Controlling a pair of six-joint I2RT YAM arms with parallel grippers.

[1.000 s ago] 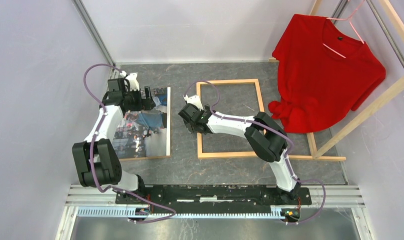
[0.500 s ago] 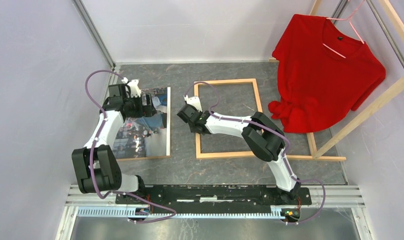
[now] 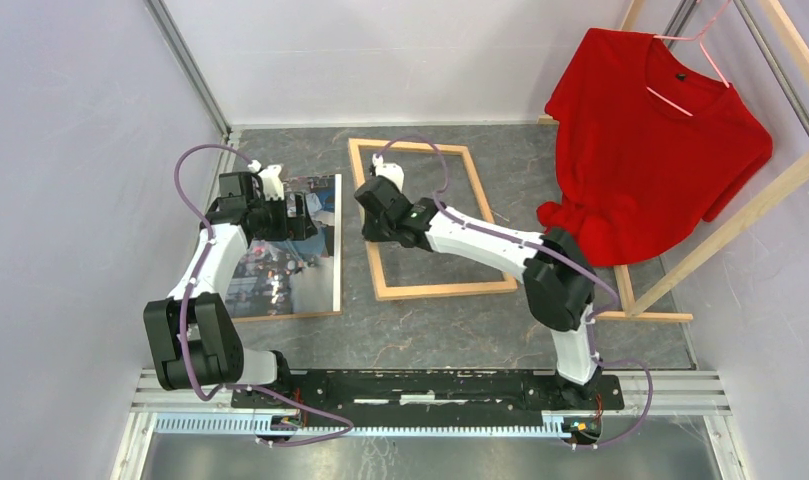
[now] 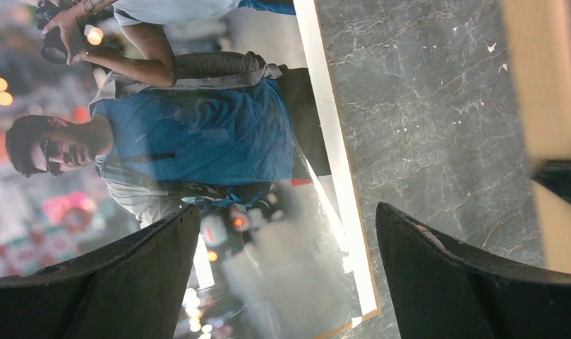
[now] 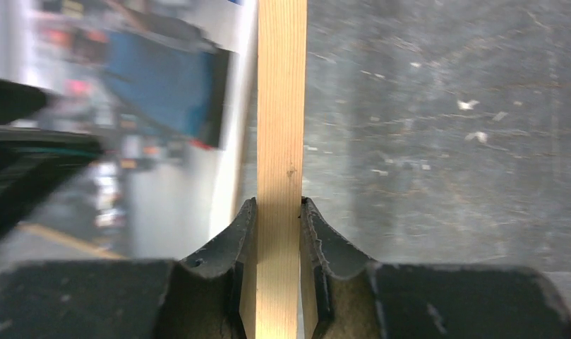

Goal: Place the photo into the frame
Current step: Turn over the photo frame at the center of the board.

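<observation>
The photo (image 3: 280, 270), a white-edged print of people in blue, lies flat on the grey floor at the left, on a brown-edged backing. My left gripper (image 3: 305, 212) hovers open over its far right part; in the left wrist view the fingers straddle the photo's (image 4: 197, 134) white edge with nothing between them (image 4: 288, 212). The frame (image 3: 445, 290), light wood, is held raised and skewed just right of the photo. My right gripper (image 3: 368, 226) is shut on its left rail (image 5: 281, 106), both pads pressed against the wood (image 5: 279, 205). The photo (image 5: 162, 92) shows blurred beside that rail.
A red T-shirt (image 3: 660, 140) hangs on a wooden-beam rack at the right, whose base beam (image 3: 650, 315) lies on the floor near the frame's near right corner. Pale walls close in left and back. A metal rail (image 3: 430, 385) carries both arm bases.
My right gripper has shut on the frame's left rail and lifted the frame leftward toward the photo, turning it askew. My left gripper has shifted slightly toward the photo's near edge, still open.
</observation>
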